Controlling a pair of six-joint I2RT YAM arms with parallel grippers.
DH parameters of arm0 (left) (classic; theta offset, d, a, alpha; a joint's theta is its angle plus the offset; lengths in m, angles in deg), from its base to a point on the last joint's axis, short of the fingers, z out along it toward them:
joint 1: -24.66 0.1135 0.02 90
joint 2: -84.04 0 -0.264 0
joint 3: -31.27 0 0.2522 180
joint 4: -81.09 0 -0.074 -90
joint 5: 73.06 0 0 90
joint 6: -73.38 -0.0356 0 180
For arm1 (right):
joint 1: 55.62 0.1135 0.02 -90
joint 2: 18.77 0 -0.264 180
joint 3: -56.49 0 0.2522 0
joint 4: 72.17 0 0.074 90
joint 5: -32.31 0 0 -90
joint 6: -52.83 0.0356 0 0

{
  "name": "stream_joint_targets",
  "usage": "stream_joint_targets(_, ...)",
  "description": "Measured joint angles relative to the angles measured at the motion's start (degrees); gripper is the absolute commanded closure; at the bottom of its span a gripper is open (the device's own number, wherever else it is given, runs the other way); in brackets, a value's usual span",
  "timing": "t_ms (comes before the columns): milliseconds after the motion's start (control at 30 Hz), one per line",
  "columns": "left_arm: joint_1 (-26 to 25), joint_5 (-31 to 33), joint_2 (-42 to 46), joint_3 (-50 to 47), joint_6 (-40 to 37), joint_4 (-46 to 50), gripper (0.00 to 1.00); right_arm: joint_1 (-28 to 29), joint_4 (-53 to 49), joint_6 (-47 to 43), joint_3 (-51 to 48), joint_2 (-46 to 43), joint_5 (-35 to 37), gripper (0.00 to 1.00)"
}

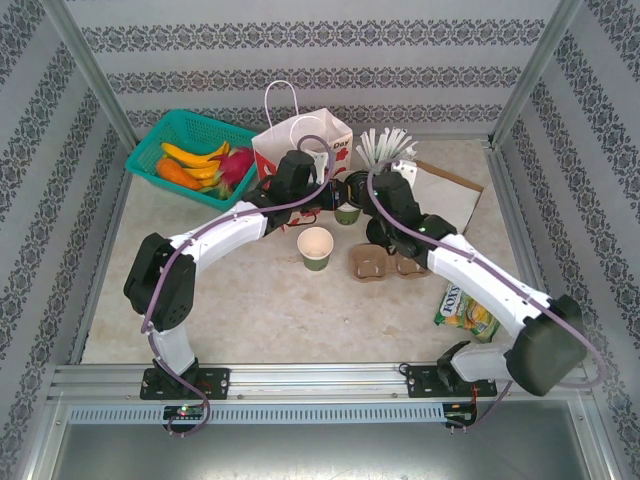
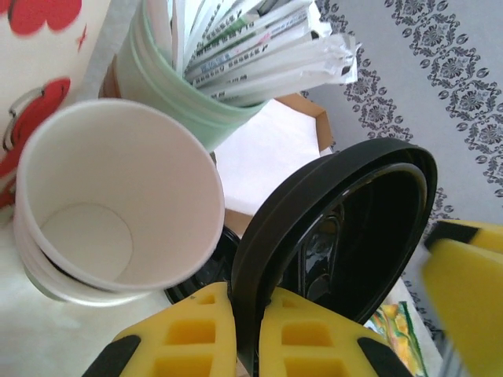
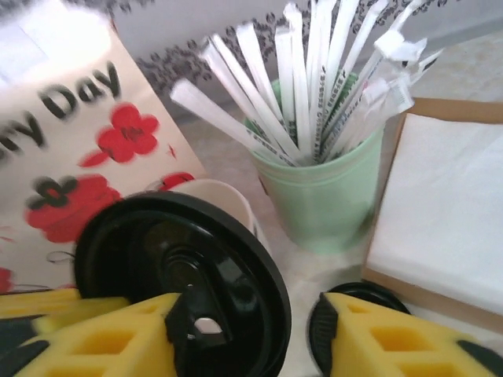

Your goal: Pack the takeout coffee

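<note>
The left hand is clamped on the rim of the black lid, while the right hand stands apart. The dark green cup sits on the worktop near the carrier tray. It seems light and crushable, best held low.

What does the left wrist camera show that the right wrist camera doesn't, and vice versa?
Left wrist view: the empty white inside of a paper cup, a green snack packet at the bottom edge, and the left gripper shut on the rim of the black lid.
Right wrist view: the word Day printed on the paper bag, and the right gripper with its jaws apart.
Shared: the black lid, the mint-green cup of wrapped straws, the red-flowered bag and the white napkins.
</note>
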Motion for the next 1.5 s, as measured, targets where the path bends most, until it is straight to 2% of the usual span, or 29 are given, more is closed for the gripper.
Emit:
stream_joint_targets(33,0.0,0.4,0.0,0.3,-1.2,0.0,1.00,-0.6,0.1,0.6,0.0,-1.1,-0.9,0.19)
stream_joint_targets(67,0.0,0.9,0.0,0.8,-2.7,0.0,1.00,-1.7,0.3,1.3,0.0,-2.7,-2.8,0.03)
stream_joint_targets(267,0.0,5.4,1.7,-0.3,-13.9,-3.9,1.00,-6.3,3.1,10.2,0.4,-7.6,-15.8,0.02)
stream_joint_targets(433,0.0,12.3,2.8,-0.8,-23.9,-10.1,1.00,-6.3,7.4,26.0,0.9,-6.3,-22.7,0.15)
stream_joint_targets(567,0.0,16.7,3.0,-1.8,-29.0,-16.2,1.00,-6.3,13.2,39.6,0.8,-3.5,-25.4,0.31)
stream_joint_targets(800,0.0,20.2,3.8,-5.8,-34.5,-22.9,1.00,-6.3,21.1,53.1,0.8,-0.5,-27.2,0.38)
stream_joint_targets(967,-0.1,21.8,3.7,-4.9,-35.6,-22.2,1.00,-5.7,23.6,55.8,0.8,-0.7,-25.8,0.37)
stream_joint_targets(1200,-0.1,23.3,3.4,1.5,-35.3,-18.7,1.00,-4.0,25.6,56.3,0.9,-1.4,-25.0,0.40)
stream_joint_targets(1500,-0.1,21.5,3.4,1.7,-34.5,-16.9,1.00,-4.0,30.4,59.1,3.6,6.2,-27.5,0.43)
